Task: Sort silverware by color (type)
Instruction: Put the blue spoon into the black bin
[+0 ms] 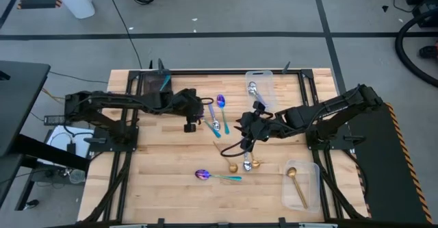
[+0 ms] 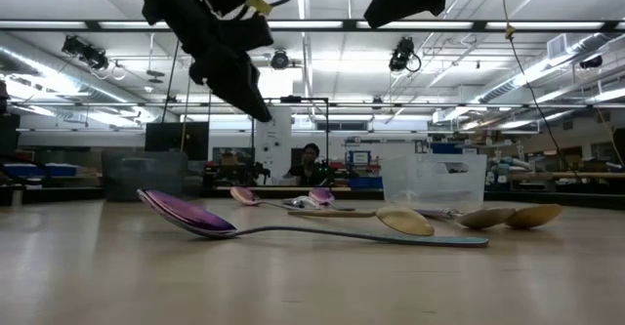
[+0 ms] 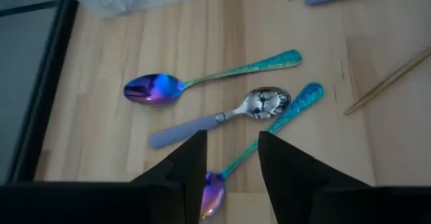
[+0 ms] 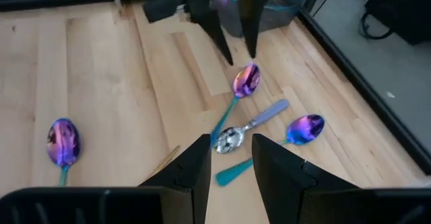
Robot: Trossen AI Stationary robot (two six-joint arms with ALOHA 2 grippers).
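Both grippers hover open over the middle of the table and touch nothing. My left gripper (image 1: 189, 123) (image 3: 232, 162) stands over one teal-handled spoon's purple bowl (image 3: 212, 197) (image 4: 246, 80). Beside that spoon lie a silver spoon with a lavender handle (image 3: 222, 116) (image 1: 215, 120) and another purple-bowled, teal-handled spoon (image 3: 151, 89) (image 1: 221, 103). My right gripper (image 1: 246, 144) (image 4: 229, 158) hangs a little to their right. A further purple spoon (image 1: 202, 175) (image 2: 186, 213) and gold spoons (image 1: 248, 165) (image 2: 405, 221) lie flat nearer the table's near edge.
A clear bin (image 1: 261, 85) at the far edge holds a silver spoon, and a clear bin (image 1: 306, 187) at the near right holds a gold spoon. A dark tray (image 1: 154, 84) sits at the far left. A person shows in the room beyond the table (image 2: 310, 159).
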